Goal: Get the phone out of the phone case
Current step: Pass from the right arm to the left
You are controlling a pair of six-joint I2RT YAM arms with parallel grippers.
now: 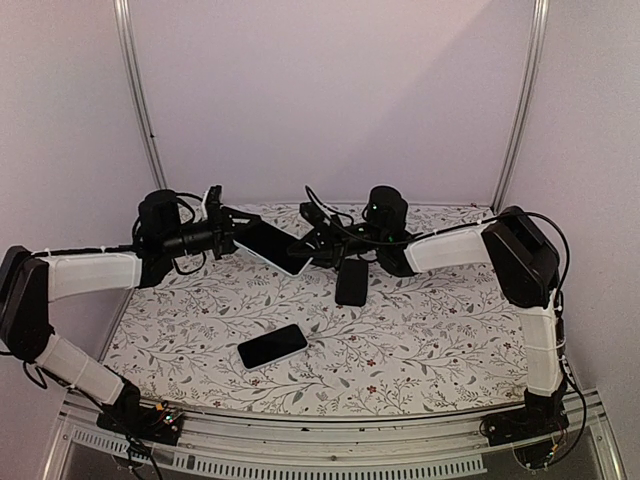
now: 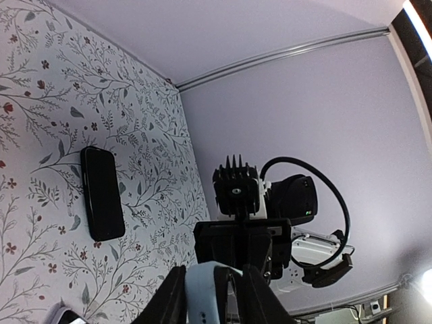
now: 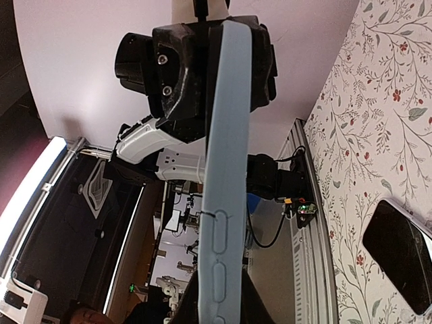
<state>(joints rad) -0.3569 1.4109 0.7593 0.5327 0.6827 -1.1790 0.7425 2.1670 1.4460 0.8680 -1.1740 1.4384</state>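
A phone in a light blue case (image 1: 276, 247) is held tilted above the table between both grippers. My left gripper (image 1: 232, 234) is closing on the case's left end; in the left wrist view the blue case (image 2: 202, 293) sits between my fingers (image 2: 209, 287). My right gripper (image 1: 315, 240) is shut on the case's right end; in the right wrist view the case's blue edge (image 3: 226, 169) with its side buttons runs up from my gripper (image 3: 223, 300) to the left gripper (image 3: 196, 67). The phone's dark screen shows only in the top view.
A black phone (image 1: 352, 282) lies on the floral table just under the right gripper, also in the left wrist view (image 2: 102, 192). Another black phone (image 1: 272, 346) lies nearer the front, also in the right wrist view (image 3: 401, 246). Walls and frame posts enclose the table (image 1: 450, 340).
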